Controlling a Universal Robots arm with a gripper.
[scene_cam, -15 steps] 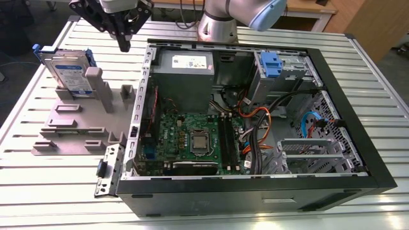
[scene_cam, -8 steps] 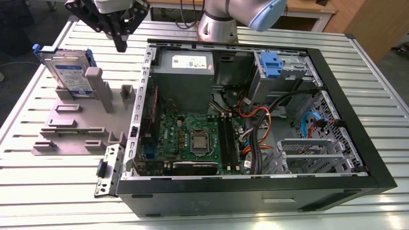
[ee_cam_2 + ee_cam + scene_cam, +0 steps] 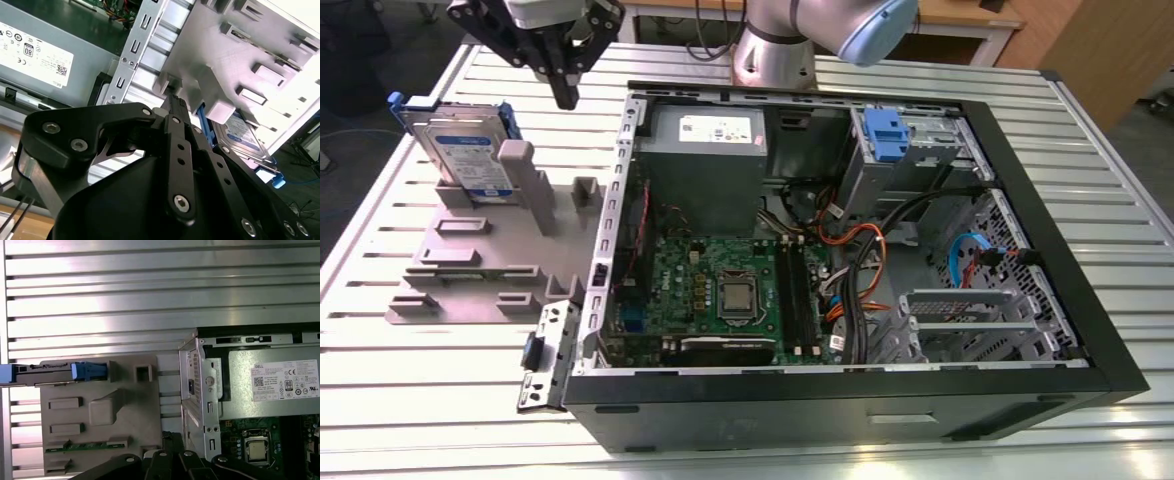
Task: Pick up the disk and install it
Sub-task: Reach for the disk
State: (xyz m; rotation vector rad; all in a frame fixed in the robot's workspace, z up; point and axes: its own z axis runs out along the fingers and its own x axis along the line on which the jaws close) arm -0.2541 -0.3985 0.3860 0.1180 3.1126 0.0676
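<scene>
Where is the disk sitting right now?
At the exterior view's left, the disk stands on edge in the grey holder plate, just outside the open computer case, with the gripper hanging off to its right.

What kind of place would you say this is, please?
Probably a robotics lab bench for computer assembly: an open black desktop computer case lies on a ribbed aluminium table, beside a grey plastic fixture holding a silver hard drive in a blue carrier frame.

Black tool [image 3: 567, 95], silver screws [image 3: 181, 201]; silver arm [image 3: 774, 50], blue joint cap [image 3: 874, 35].
</scene>
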